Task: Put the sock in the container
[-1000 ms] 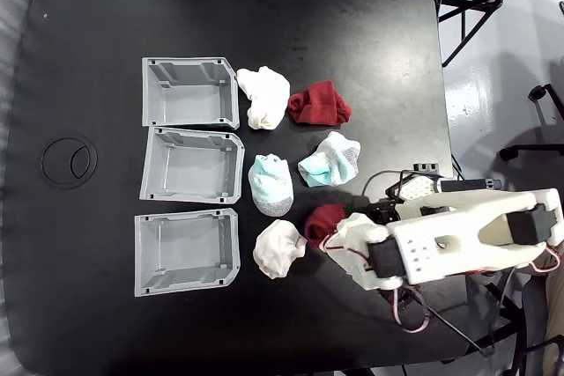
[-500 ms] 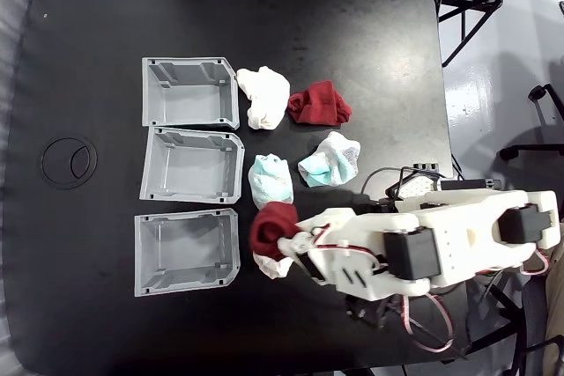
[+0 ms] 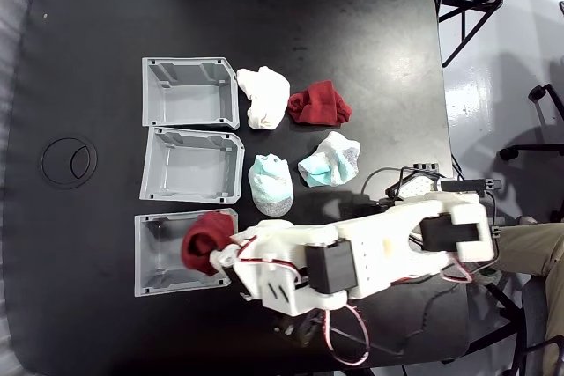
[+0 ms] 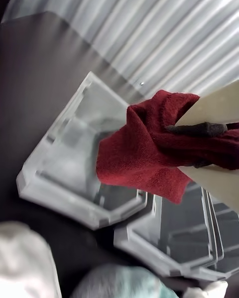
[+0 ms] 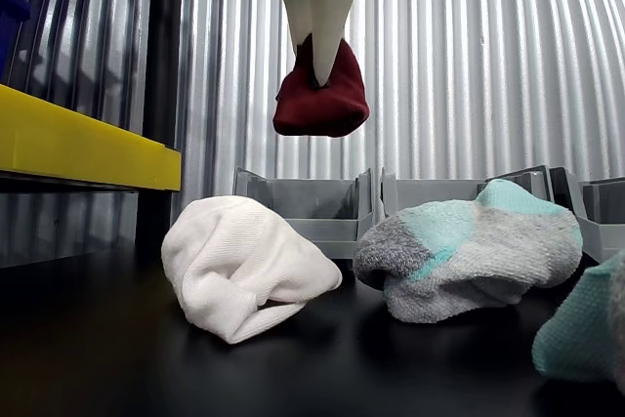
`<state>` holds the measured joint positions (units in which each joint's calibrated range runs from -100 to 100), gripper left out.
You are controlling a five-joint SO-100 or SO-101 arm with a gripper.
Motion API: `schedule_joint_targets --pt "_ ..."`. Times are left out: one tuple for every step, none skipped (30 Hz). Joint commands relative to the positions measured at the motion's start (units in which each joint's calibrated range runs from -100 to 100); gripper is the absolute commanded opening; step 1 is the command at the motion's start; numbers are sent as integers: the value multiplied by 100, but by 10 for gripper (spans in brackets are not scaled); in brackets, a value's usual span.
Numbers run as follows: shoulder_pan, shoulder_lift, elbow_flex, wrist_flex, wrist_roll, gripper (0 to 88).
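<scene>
Gripper (image 3: 214,253) clamped tight on the dark red sock (image 3: 205,241), held up in the air over the container (image 3: 159,257) w/ nothing in it, nearest the table's (image 3: 79,41) bottom-left corner in the fixed view.

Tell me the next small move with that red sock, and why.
Probably open the pincer and let go. In the fixed view, the dark red sock it grips hangs over the right part of the nearest container, and the other view shows it well above the rim, so it should drop inside.
</scene>
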<state>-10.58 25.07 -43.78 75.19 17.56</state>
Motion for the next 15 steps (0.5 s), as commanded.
schedule_joint_targets --pt "31 466 -1041 -13 -71 13" --pt "39 592 -1140 -13 -71 13" --pt "47 692 -1194 -13 -77 13" --pt "47 776 -1248 -13 -94 13" --pt "23 834 -1248 -13 -94 13" --pt "-8 893 -1257 -13 -94 13" --pt "-32 951 -1257 -13 -94 13" --pt "-71 1018 -1275 -13 -94 13" --pt "-87 1069 -1284 -13 -94 13" --pt "-95 1110 -1284 -13 -94 13" --pt "-103 1136 -1275 -21 -94 13" --pt "-103 1169 -1275 -21 -94 13" --pt "-103 1202 -1275 -21 -94 13" --pt "-103 1228 -1275 -30 -94 13" --pt "-103 1253 -1275 -30 -94 13"
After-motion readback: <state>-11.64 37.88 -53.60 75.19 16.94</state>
